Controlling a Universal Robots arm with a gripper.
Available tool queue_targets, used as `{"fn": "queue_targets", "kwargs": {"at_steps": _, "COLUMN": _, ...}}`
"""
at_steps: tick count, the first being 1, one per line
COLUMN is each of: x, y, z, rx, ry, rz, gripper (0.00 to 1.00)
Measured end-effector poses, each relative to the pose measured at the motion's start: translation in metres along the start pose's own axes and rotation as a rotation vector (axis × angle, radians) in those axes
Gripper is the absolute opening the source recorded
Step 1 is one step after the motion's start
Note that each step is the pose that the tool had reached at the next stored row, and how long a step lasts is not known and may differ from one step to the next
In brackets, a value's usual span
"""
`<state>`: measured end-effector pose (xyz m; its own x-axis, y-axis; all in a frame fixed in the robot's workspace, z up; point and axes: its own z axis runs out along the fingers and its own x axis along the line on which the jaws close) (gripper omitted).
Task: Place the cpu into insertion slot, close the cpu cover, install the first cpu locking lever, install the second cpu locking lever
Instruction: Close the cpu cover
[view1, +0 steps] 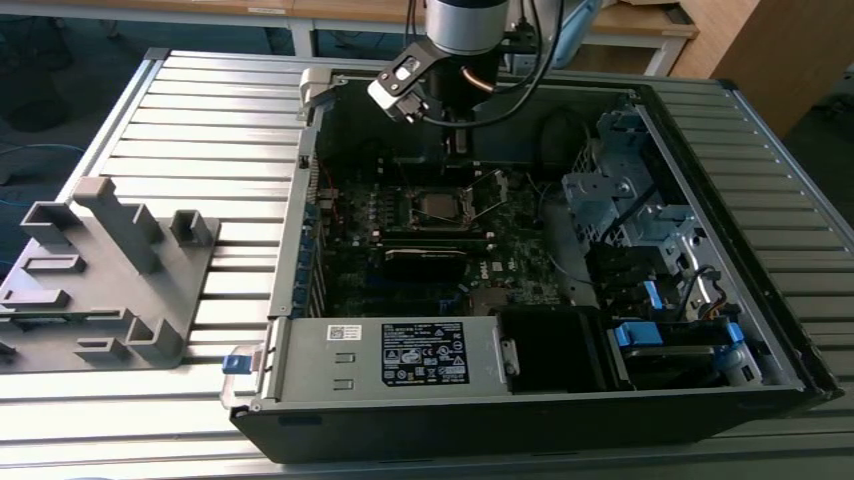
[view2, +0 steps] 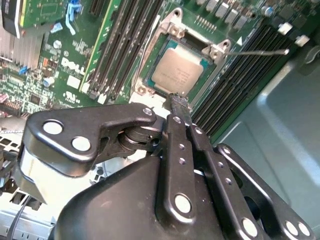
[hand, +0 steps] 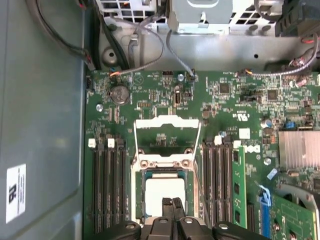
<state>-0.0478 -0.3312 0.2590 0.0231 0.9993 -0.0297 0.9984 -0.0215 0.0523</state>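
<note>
The cpu (hand: 156, 192) is seated in its socket (hand: 140, 195), so placing is judged done. The gripper (hand: 172, 202) hangs just above it, jaws pressed together and empty. The cpu cover (hand: 167, 120) stands open; closing it calls for its free edge to be pushed down.

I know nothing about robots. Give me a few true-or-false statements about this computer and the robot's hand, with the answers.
1. The cpu sits in its socket. True.
2. The cpu cover is shut over it. False: it is swung open, leaving the chip's top bare.
3. The hand is wide open. False: it is shut, poised by the chip's edge.
4. The computer case lies open on a slatted table. True.
</note>
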Motion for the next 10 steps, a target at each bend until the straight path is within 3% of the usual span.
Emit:
{"fn": "queue_targets", "kwargs": {"at_steps": 4, "x": 0.0001, "y": 0.0063, "z": 0.0003, "rx": 0.0000, "ry": 0.0000, "rz": 0.000, "gripper": 0.10}}
{"fn": "queue_targets", "kwargs": {"at_steps": 10, "x": 0.0001, "y": 0.0065, "z": 0.0004, "rx": 0.0000, "ry": 0.0000, "rz": 0.000, "gripper": 0.10}}
